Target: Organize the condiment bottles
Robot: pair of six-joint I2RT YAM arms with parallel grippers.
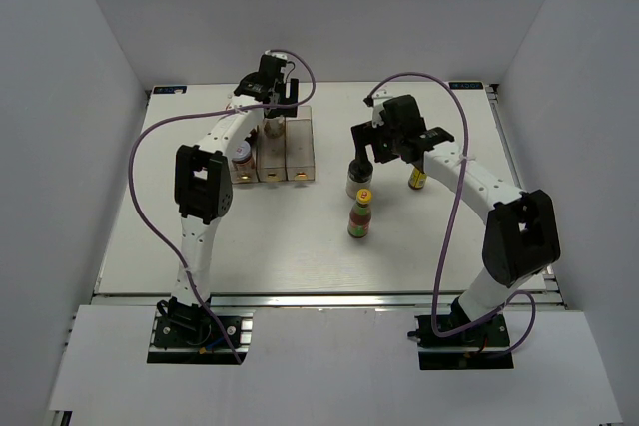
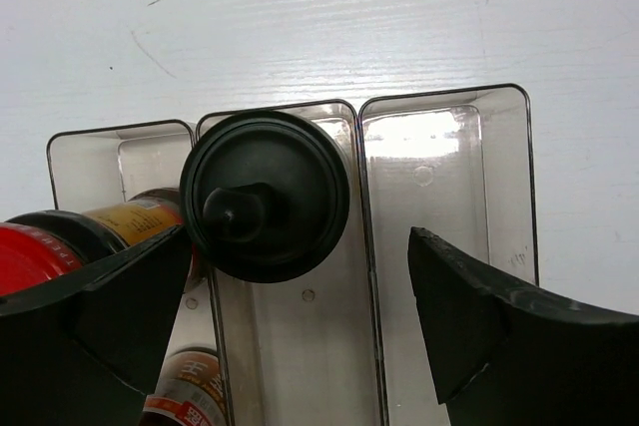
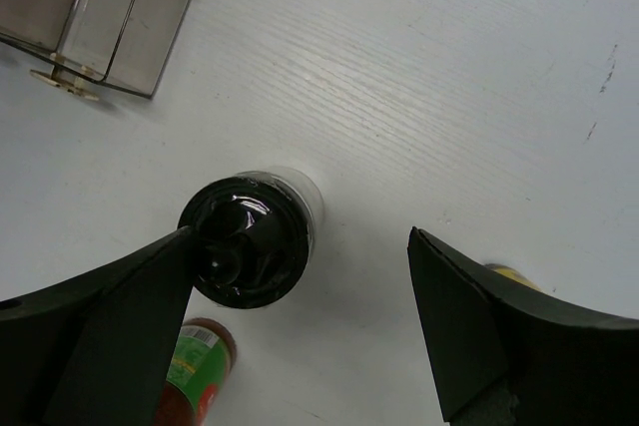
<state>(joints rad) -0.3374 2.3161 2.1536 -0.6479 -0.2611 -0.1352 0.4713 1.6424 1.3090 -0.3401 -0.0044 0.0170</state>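
Left claw [image 2: 300,246] is spread wide above the black-capped jar [image 2: 265,197] sitting in the middle slot of the rack [image 2: 444,147]. Right claw [image 3: 302,241], also spread, hovers over a second black-capped jar [image 3: 250,241] on the table [image 3: 449,67]. Probably smooth glass, fairly light, so I'd pinch the cap's sides.

White arms [image 1: 197,246], black joint housings [image 1: 519,236], purple cables [image 1: 448,236].

left arm [image 1: 200,182] stretched forward, left jaws spread, right arm [image 1: 474,179] bent inward, right jaws spread
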